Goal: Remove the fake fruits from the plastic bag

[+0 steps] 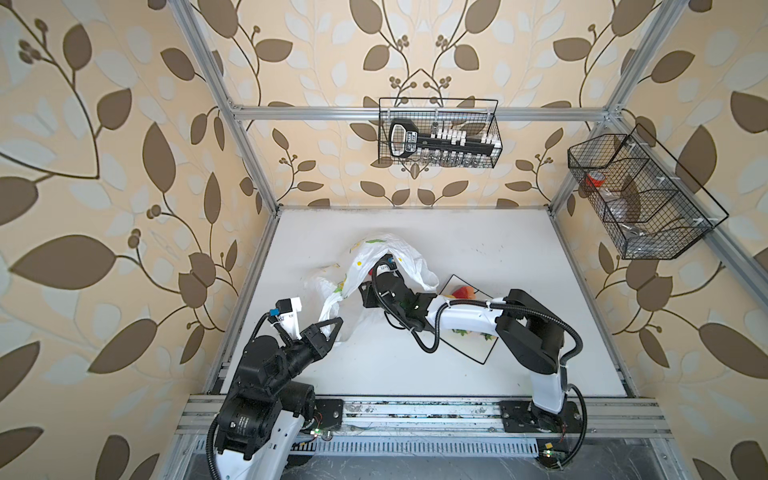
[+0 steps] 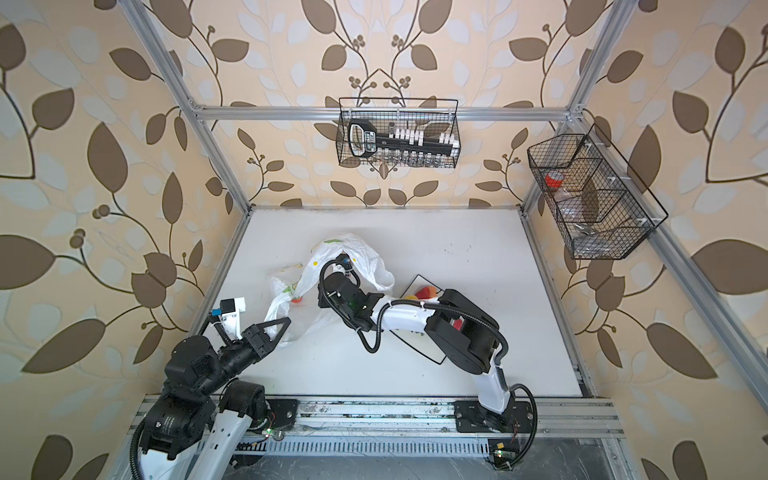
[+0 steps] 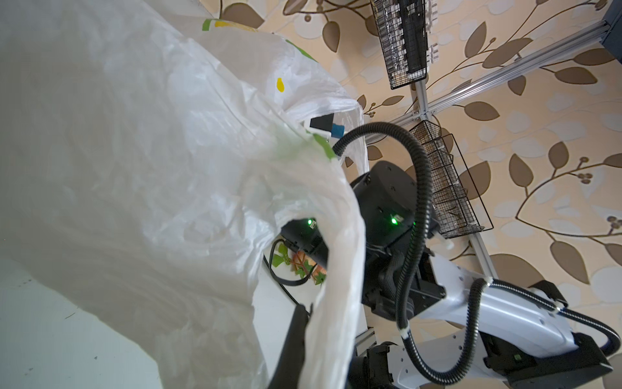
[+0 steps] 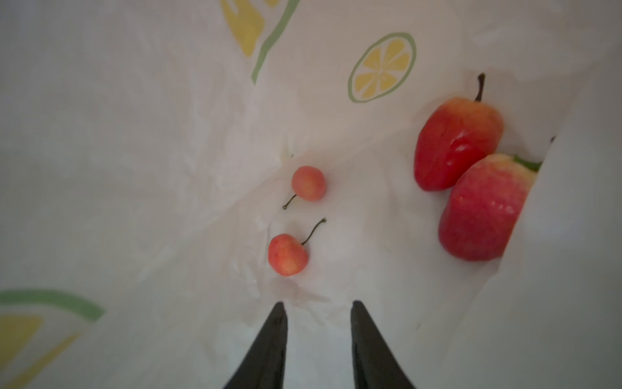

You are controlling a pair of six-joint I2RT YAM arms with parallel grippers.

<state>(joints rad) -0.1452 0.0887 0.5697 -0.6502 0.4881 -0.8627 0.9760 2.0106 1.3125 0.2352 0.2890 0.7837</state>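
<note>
Right hand [image 4: 318, 310] is found inside the plastic bag [image 1: 407, 253], jaws narrowly parted, nothing gripped; fake fruits [image 4: 457, 144] are seen ahead of it. Left hand [image 1: 332, 328], at the bag's 7 o'clock, is clamped on its edge.

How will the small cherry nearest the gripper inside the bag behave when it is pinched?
The cherry looks round and smooth, so it may roll or squirt out of the right gripper. It is small, so probably light. It lies on the thin, crinkled plastic bag, which will likely shift under it. Its thin stem looks bendy, a poor hold.
</note>
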